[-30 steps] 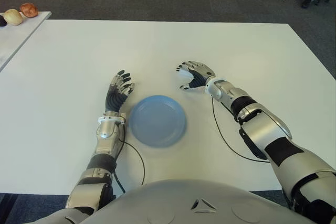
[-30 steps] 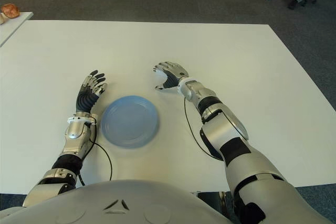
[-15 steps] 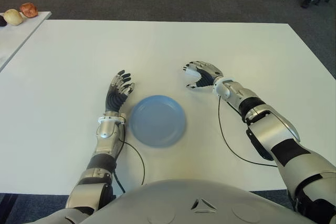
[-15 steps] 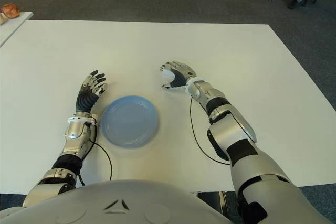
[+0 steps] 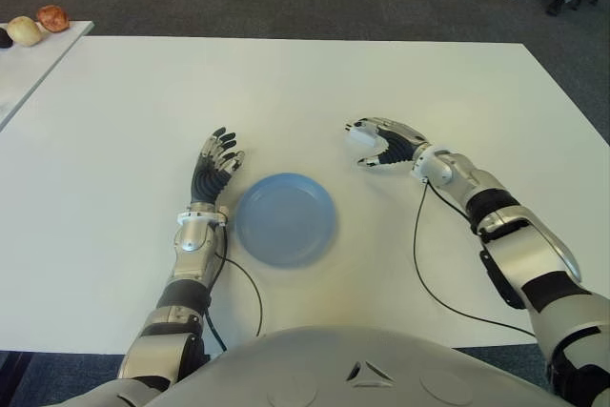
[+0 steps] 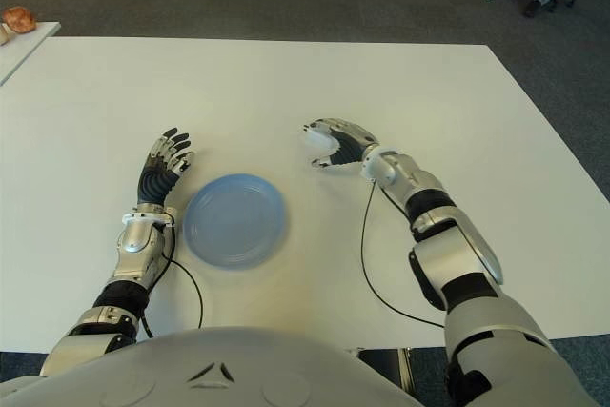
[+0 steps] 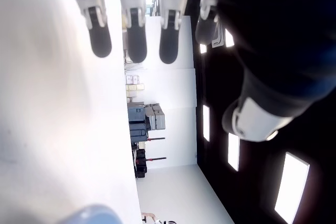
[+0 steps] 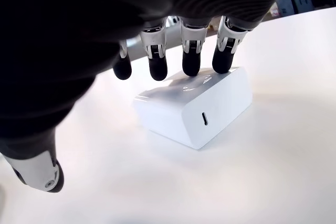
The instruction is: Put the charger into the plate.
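A: Where is the charger point(image 8: 193, 106) right now?

B: It sits on the white table point(image 5: 315, 83), a small white block with one port on its end face. In the eye views it shows just under the fingertips of the right hand point(image 5: 389, 143), toward the middle of the table, to the right of the plate point(image 5: 286, 218) and a little farther from the robot's edge. It is well apart from the plate, not in it.

A: Is the right hand gripping it?

B: No. In the right wrist view four fingertips point(image 8: 190, 61) arch over the charger's top and appear to touch or nearly touch it, while the thumb point(image 8: 39, 169) stands off to one side, away from the block. The fingers are spread and arched, clasping nothing.

A: And the left hand point(image 5: 214, 168)?

B: It shows just to the left of the plate, fingers pointing toward the table's far edge. Its wrist view shows the fingers point(image 7: 137, 35) straight and slightly apart, with nothing between them.

A: Anything in the plate?

B: It is a round blue plate lying flat near the robot's edge of the table, between the two arms.

A: What else is around?

B: A second table's corner point(image 5: 38, 50) at the far left carries a few small rounded items point(image 5: 38, 24). A black cable point(image 5: 421, 264) trails along the table beside the right forearm.
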